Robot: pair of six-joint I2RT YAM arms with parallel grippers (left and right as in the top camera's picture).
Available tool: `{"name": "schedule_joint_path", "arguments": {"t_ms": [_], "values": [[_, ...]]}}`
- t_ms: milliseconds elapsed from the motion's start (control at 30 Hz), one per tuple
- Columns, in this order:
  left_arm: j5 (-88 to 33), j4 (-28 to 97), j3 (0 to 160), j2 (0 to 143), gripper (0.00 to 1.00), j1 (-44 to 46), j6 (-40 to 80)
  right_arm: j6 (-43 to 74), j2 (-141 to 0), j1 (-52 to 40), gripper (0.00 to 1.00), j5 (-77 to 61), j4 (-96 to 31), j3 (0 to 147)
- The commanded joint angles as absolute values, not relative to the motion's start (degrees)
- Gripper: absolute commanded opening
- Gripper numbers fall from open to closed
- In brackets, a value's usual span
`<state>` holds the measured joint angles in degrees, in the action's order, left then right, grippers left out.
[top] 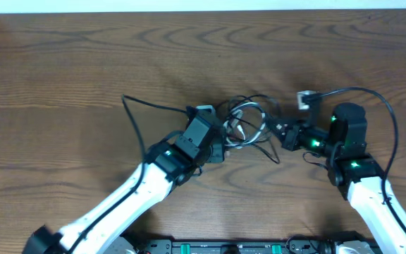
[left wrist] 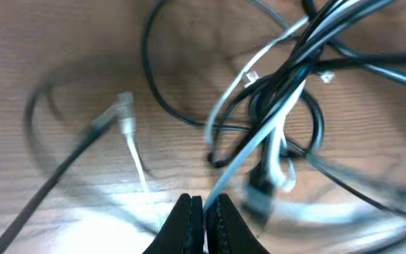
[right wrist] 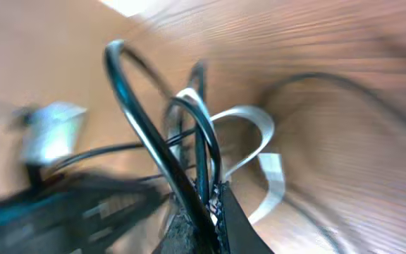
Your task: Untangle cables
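Note:
The cables (top: 249, 121) lie in a knot of thin black and white loops at mid-table, between my two grippers. My left gripper (top: 225, 137) sits at the knot's left edge. In the left wrist view its jaws (left wrist: 204, 204) are shut on the white cable (left wrist: 259, 134), which runs up into the bundle of black cables (left wrist: 309, 49). A clear plug (left wrist: 124, 113) lies to the left on the wood. My right gripper (top: 282, 135) is at the knot's right side, shut (right wrist: 213, 204) on a black cable (right wrist: 139, 106), with a white loop (right wrist: 249, 116) behind it.
The wooden table (top: 83, 56) stretches wide at the back and left. A small white wrist camera sits just behind the right gripper. The right arm's thicker black wire (top: 383, 102) arches over its wrist. A black wire (top: 143, 106) trails left of the left arm.

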<state>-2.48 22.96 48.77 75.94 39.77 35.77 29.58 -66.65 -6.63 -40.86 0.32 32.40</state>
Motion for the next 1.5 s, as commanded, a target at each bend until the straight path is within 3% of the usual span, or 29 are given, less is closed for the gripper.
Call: {"name": "schedule_joint_path", "arguments": {"t_ms": [0, 433, 767, 800, 967, 1100, 1267, 1467], "values": [[-1.6, 24.8, 49.2, 66.0, 0.08, 39.3, 32.8, 29.8, -66.1, -3.5, 0.01, -18.3, -2.6, 32.7], [4.6, 25.0, 49.2, 38.7, 0.08, 39.3, 30.4, 32.7, -66.6, -1.1, 0.01, -6.8, -5.2, 32.7], [7.1, 25.1, 49.2, 34.5, 0.08, 39.3, 36.6, 41.8, -66.7, -1.1, 0.01, -6.0, -1.8, 32.7], [7.1, 25.2, 49.2, 34.6, 0.11, 39.3, 37.9, 41.8, -66.7, -1.1, 0.01, -6.3, -1.1, 32.7], [7.0, 27.0, 49.2, 37.0, 0.63, 39.3, 42.8, 41.7, -66.7, -1.2, 0.01, -15.9, 3.4, 32.7], [6.9, 26.9, 49.2, 40.5, 0.87, 39.3, 44.5, 41.8, -66.7, -1.3, 0.01, -29.3, 6.1, 32.7], [6.9, 25.7, 49.2, 45.7, 0.89, 39.3, 44.5, 41.7, -66.7, -2.8, 0.01, -39.9, 5.7, 32.7], [3.7, 23.9, 49.2, 54.5, 0.91, 39.3, 43.6, 31.9, -66.7, -3.4, 0.01, -50.1, 5.4, 32.7]]}}
